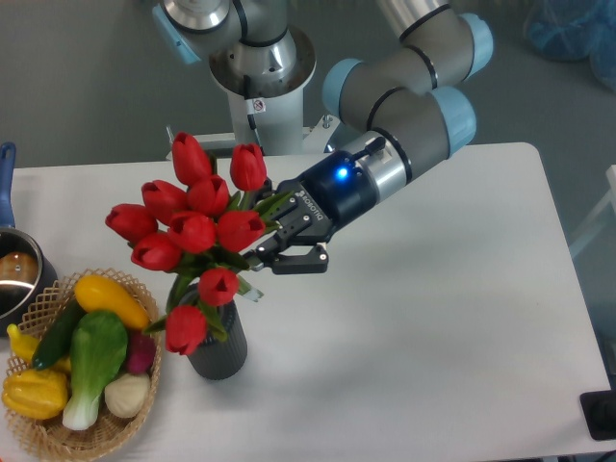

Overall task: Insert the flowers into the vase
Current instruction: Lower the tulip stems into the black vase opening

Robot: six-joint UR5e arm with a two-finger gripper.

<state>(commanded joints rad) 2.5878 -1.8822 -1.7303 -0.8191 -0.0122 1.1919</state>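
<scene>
Red tulips: the flowers [192,231], a bunch of red artificial tulips on green stems, hang in the air over the left part of the table [452,318], tilted with the blooms toward the left.
Lowest blooms: two tulips droop in front of the vase mouth and hide most of it.
Vase: the dark grey ribbed vase [219,351] stands upright on the table, directly below the bunch and just right of the basket.
Stems and vase: whether any stem tip is already inside the mouth cannot be told, since the blooms cover it.
Pincer: the pincer [279,241] is clenched on the green stems at the right side of the bunch, with its black fingers [294,260] closed around them.
Arm: the grey and light blue arm [404,96] reaches down from the upper right; a blue light glows on its wrist.
Basket: a woven wicker basket [58,438] at the lower left holds yellow, green and purple toy vegetables [91,356].
Pot: a metal pot [14,274] with a blue handle sits at the left edge.
</scene>
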